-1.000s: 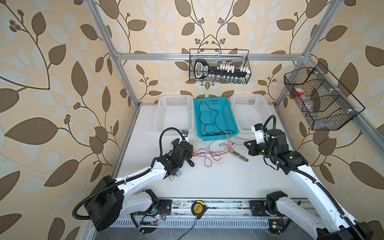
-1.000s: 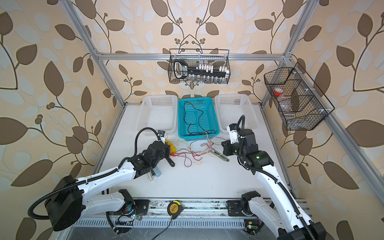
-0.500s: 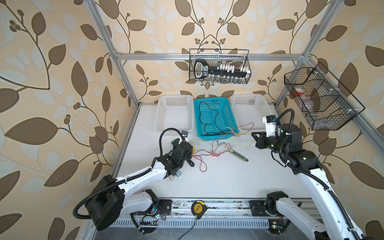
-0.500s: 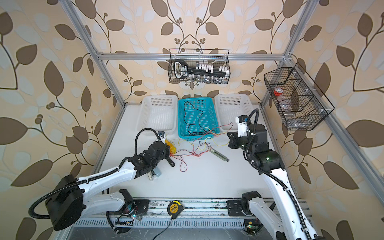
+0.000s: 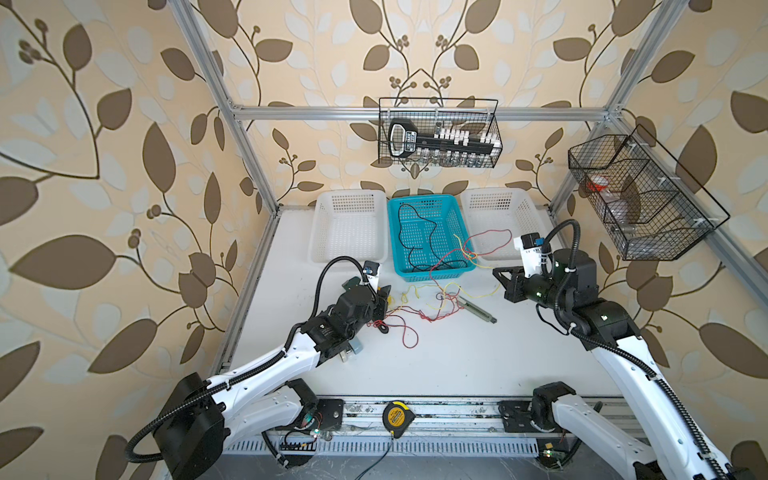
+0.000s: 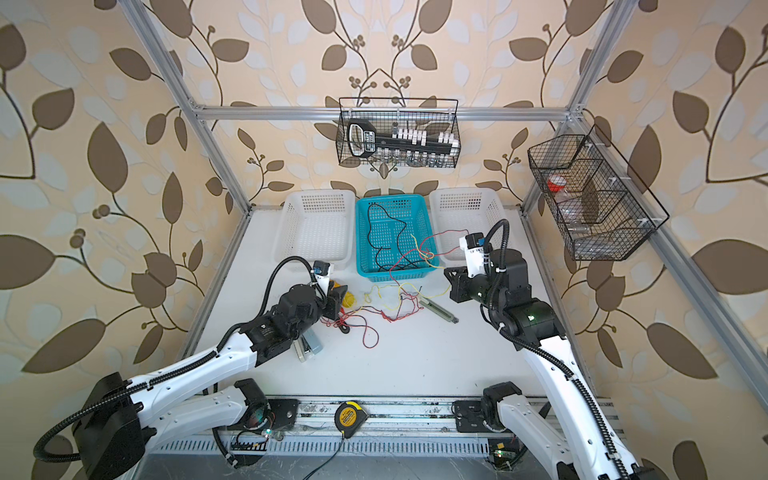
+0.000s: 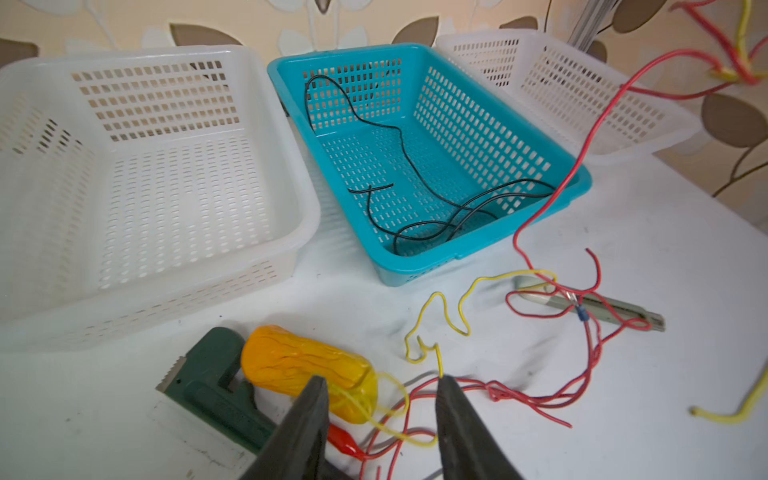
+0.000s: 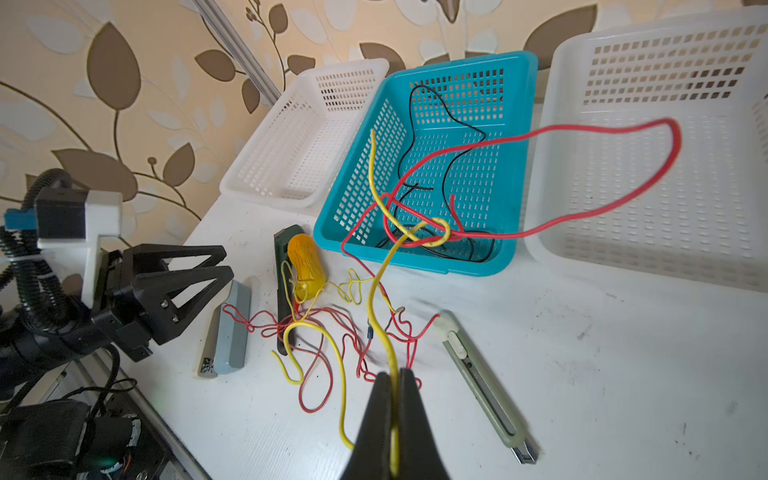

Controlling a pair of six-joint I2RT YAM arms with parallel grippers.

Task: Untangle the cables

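Right end effector (image 8: 392, 376) was clamped on the thin yellow wire (image 8: 371, 166), whose knot with the thin red wire (image 8: 590, 131) hung over the turquoise perforated plastic basket (image 8: 478, 268). The rest lay tangled on the white tabletop (image 8: 623, 353). Left end effector (image 7: 380, 384) had its jaws apart. Best to pin the red strands and pull slowly.

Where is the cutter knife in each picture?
Top view: cutter knife on the table in front of the blue basket, toward the right arm's side.
Top view: cutter knife in the same spot before the basket.
Left wrist view: cutter knife off the basket's near corner.
Right wrist view: cutter knife nearer the camera than the basket.
Shared landmark: the blue basket.
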